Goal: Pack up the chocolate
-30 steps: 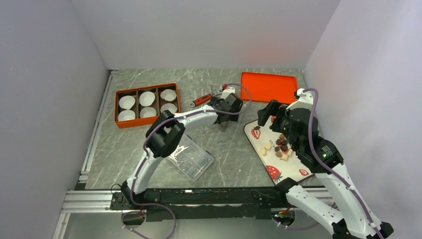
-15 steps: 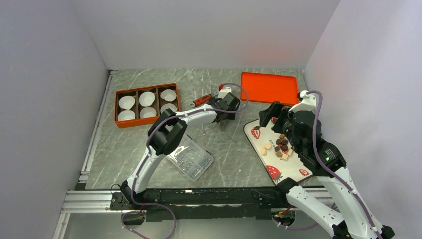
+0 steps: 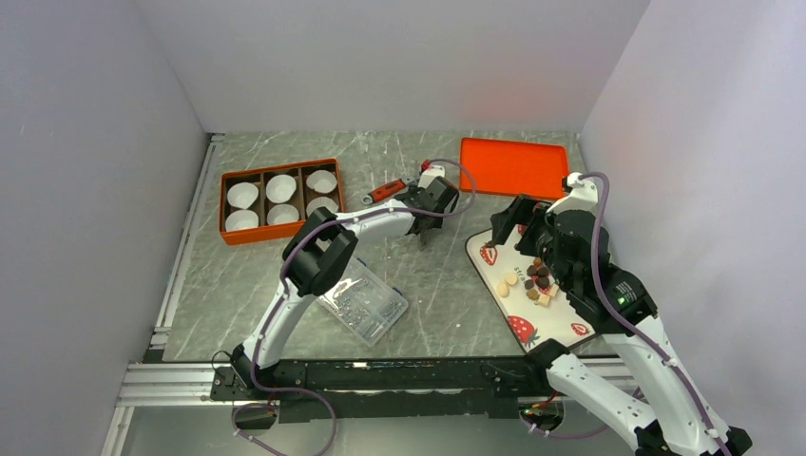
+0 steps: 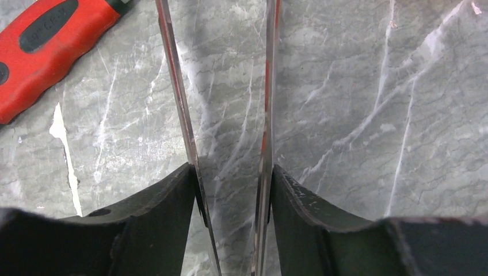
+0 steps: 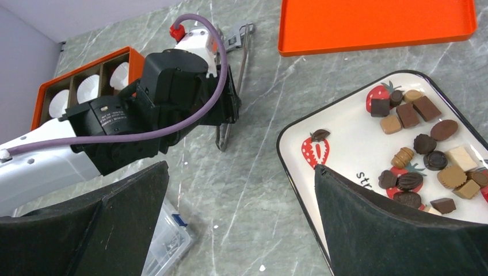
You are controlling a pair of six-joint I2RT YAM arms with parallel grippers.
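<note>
- Chocolates [image 5: 424,144] sit heaped on our plate [image 5: 345,138], frame right, unpacked.
- Left jaws pinch tongs [image 4: 267,86], suited to tiny pieces, we judge.
- Right jaws gape, empty, above the plate.

Top view overhead, left wrist close above table [image 4: 357,86], right wrist shares plate [image 5: 345,138]
</note>
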